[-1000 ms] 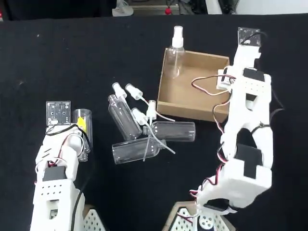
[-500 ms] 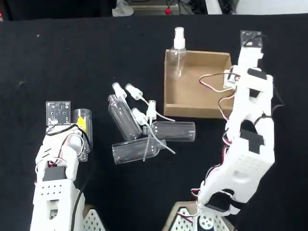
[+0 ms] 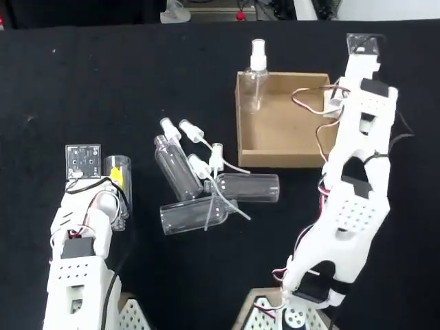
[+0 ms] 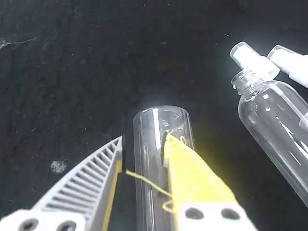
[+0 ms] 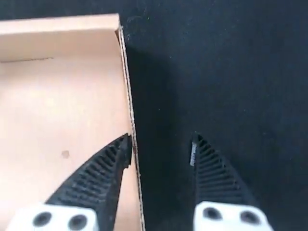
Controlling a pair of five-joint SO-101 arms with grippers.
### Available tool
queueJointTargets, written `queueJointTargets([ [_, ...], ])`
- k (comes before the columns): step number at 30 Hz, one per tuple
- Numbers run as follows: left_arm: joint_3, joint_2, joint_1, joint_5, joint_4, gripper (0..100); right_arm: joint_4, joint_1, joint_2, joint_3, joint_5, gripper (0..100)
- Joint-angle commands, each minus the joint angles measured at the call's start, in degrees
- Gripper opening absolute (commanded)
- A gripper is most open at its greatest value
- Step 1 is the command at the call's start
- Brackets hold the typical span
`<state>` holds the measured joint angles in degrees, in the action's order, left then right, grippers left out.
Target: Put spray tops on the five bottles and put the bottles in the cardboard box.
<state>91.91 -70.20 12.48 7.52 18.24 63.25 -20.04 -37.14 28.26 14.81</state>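
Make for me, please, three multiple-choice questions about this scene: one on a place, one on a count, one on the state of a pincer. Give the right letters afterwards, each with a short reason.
1. Where is the bottle with a spray top?
A. Upright in a corner of the cardboard box
B. Lying flat on its side
C. Held in a pincer

2. How many bottles lie in the middle of the black table?
A. Two
B. Three
C. Five

3. In what state is the right pincer?
A. Shut on a bottle
B. Shut on a spray top
C. Open, with the box's wall between its fingers

Answers:
1 A: the high view shows it standing upright in the box's far left corner.
2 B: three clear bottles without tops lie there on their sides.
3 C: the right wrist view shows one finger over the box's floor and the other over the table.
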Motion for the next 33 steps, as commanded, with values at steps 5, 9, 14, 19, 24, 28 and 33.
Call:
queueJointTargets([
  [5, -0.48, -0.53, -0.04, 0.53, -0.97, 15, 5.19, 1.05, 1.54, 7.78, 0.00, 17.3],
  [9, -0.48, -0.53, -0.04, 0.53, -0.97, 15, 7.91, 1.23, 1.54, 10.42, 0.18, 17.3],
  [14, -0.48, -0.53, -0.04, 0.53, -0.97, 15, 15.82, 1.41, 1.54, 18.24, 0.00, 16.9],
  [19, -0.48, -0.53, -0.04, 0.53, -0.97, 15, 28.84, 4.40, 1.19, 30.46, 0.09, 5.3],
  [24, -0.48, -0.53, -0.04, 0.53, -0.97, 15, 34.29, 8.79, 1.10, 32.75, -0.09, 0.8],
  [28, -0.48, -0.53, -0.04, 0.53, -0.97, 15, 34.90, 10.90, 1.10, 32.57, -4.04, 1.1],
  [33, -0.48, -0.53, -0.04, 0.53, -0.97, 15, 35.78, 13.45, 1.19, 32.57, -6.95, 1.1],
])
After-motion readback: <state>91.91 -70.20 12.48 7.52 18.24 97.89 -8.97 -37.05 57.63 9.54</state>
